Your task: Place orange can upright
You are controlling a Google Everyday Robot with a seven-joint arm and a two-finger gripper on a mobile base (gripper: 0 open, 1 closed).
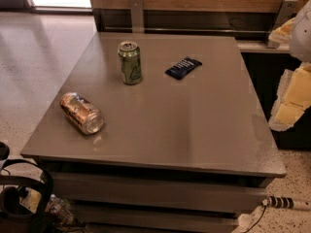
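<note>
While the orange can [81, 113] lies sideways, the pincer [291, 102] hangs far right, its opening unclear.

The gripper [290, 106] at the right edge was pale yellow and blocky with white edging. Above it was a rounded white arm [304, 30] segment.

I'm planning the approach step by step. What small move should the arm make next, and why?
Probably carry the gripper across the table toward the orange can: the can lies on its side near the front-left corner, while the gripper hangs off the table's right edge, far from it.
</note>
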